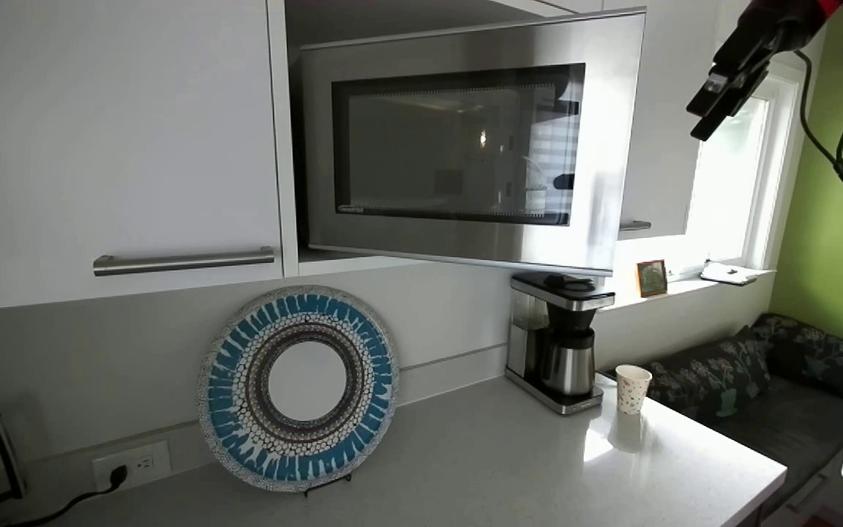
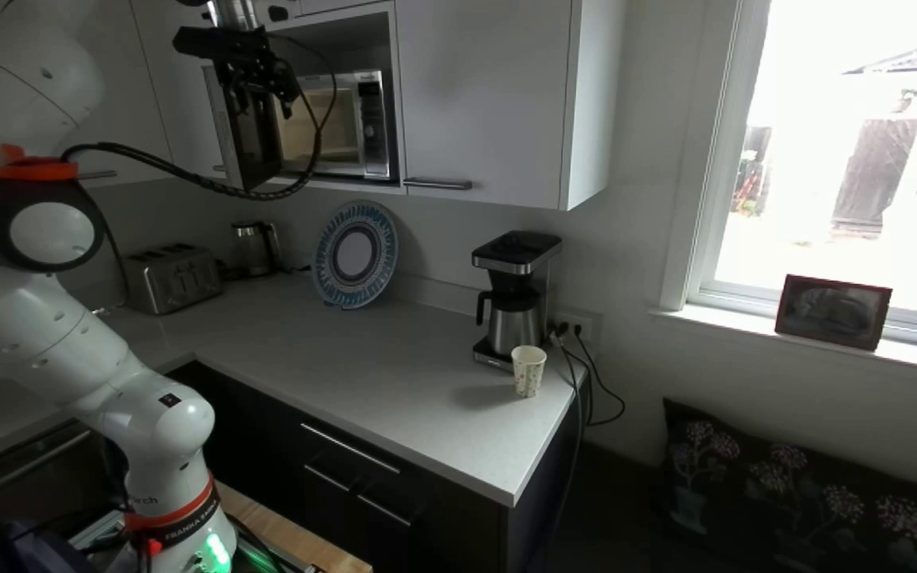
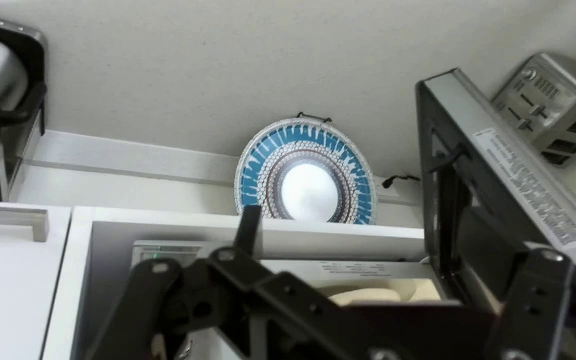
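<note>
Running below the microwave [image 2: 358, 119] in both exterior views: the pale countertop [image 2: 363, 374]. White cabinets [image 2: 482, 111]: on either side of the microwave, at its level. Robot arm [image 2: 84, 342], white: out in front of the microwave, toward its hinge side in an exterior view. Microwave itself: seated in an open cabinet niche [image 2: 351, 48], pale interior exposed. Microwave door [image 1: 458, 146]: swung open, jutting out from the microwave's front, outer face steel-coloured around dark glass. Coffee maker [image 1: 560, 344]: on the countertop, lower than the microwave, off toward the side of its control panel [image 2: 377, 131]. Round plate [image 1: 308, 388], blue with white centre: propped upright, below the microwave. Toaster [image 2: 176, 280], steel-coloured: below microwave level, beyond the hinge side. Gripper [image 1: 698, 123], black: in front of the microwave, nearest to its open door; jaws wide apart, fingers [image 3: 249, 227] well separated in the wrist view and clear of the door in an exterior view. Kettle [image 2: 250, 248]: below, hinge side, closer to the microwave than the toaster is. Paper cup [image 2: 528, 372], speckled: upright on the countertop, below microwave level, well out past the control-panel side.
</note>
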